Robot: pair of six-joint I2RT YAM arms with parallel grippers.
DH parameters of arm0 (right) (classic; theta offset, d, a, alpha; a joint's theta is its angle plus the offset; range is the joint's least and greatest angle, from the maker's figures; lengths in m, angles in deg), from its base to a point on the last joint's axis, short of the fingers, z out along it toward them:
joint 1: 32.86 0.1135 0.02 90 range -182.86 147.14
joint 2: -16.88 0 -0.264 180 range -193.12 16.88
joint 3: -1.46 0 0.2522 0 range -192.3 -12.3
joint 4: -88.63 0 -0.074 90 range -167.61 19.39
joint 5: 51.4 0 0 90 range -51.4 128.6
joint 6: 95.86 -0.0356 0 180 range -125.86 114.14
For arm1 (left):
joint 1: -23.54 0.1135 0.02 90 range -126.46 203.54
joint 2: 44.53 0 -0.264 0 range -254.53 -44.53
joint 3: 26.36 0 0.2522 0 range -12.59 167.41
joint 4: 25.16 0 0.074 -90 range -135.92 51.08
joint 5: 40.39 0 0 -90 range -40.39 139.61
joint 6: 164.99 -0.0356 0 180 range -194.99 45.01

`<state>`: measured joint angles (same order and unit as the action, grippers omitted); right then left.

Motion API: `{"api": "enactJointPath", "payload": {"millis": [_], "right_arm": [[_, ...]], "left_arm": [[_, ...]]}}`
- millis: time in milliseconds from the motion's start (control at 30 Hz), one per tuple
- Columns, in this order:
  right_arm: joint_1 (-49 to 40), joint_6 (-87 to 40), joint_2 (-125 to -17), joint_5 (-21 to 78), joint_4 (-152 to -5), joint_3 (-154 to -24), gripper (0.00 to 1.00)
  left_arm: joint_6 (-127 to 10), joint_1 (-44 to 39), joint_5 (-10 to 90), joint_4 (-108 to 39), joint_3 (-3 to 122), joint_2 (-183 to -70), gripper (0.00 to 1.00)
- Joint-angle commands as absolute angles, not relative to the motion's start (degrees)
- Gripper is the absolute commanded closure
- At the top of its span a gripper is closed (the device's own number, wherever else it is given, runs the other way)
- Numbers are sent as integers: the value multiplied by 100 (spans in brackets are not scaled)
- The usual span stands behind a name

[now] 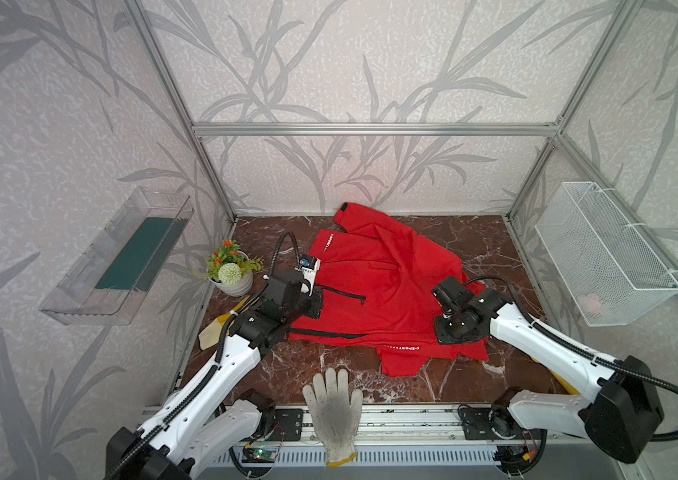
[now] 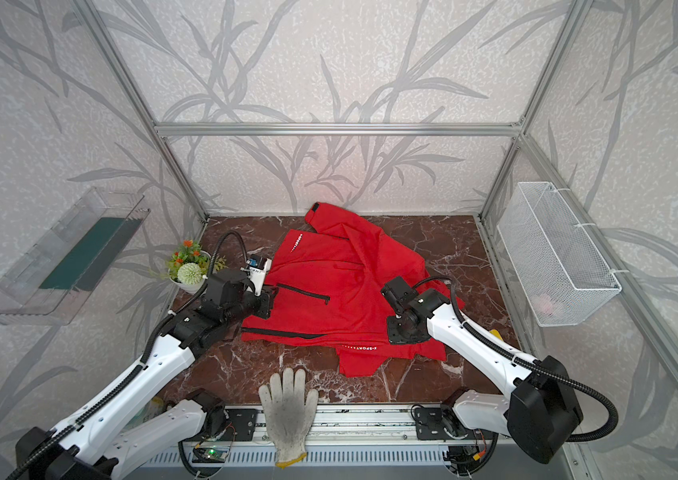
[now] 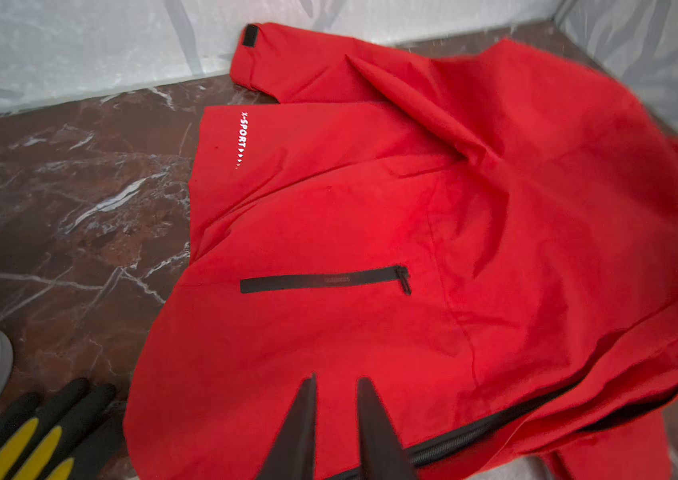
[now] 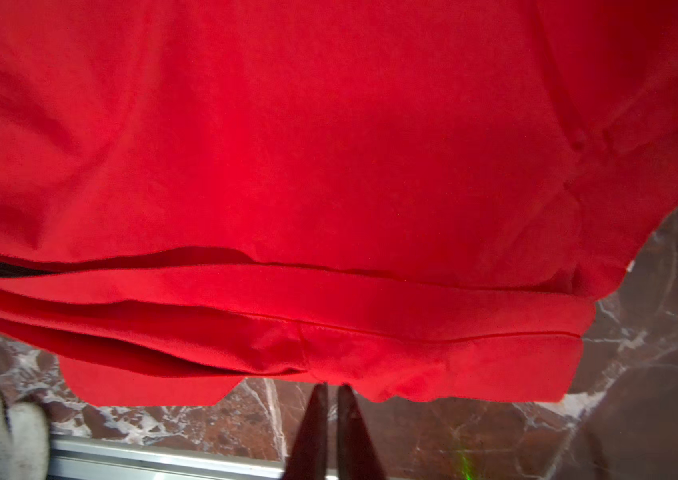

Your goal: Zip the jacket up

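Left wrist view: your left gripper apart over the jacket by its front zipper; right wrist view: right gripper barely apart at its edge.

Walls: pale textured wallpaper with a grey leaf-and-stem pattern, behind the tabletop and along both its sides.
Frame: silver metal posts rise from the tabletop's back corners, and a crossbar joins them above its back edge.
Tabletop: dark reddish-brown marble look with white veins.
Tray: clear plastic, fixed to the wall left of the tabletop, with a dark green pad lying in it.
Basket: white wire, fixed to the wall right of the tabletop. Something pale pink inside is too blurred to name.
Plant pot: white and ribbed, with green leaves, orange flowers and a white ball bloom, on the tabletop at its left edge.
Rail: silver metal, along the tabletop's front edge.
Light: soft and even.
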<state>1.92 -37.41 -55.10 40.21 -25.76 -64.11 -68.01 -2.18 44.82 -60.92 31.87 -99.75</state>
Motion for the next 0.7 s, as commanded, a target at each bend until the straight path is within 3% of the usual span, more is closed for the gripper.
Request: {"api": "enactJointPath", "payload": {"millis": [0,100,267,433,667], "right_arm": [[168,-3753,-5543,3868,-3118,-6539,70],[156,-3584,-5489,3900,-3660,-6442,53],[-200,-3467,-5705,3735,-3574,-6676,43],[-655,-4172,-5759,3599,-2553,-6761,42],[-907,-4940,-4886,3177,-2556,-5921,33]], "left_arm": [[-6785,-187,4248,-6259,3097,-10025,51],[-6747,-186,4072,-5637,2798,-9874,39],[-6766,-352,2013,-5388,3269,-10871,44],[-8318,-1847,2650,-6078,3810,-11843,41],[-8830,-2451,2620,-5965,4373,-12934,41]]}}
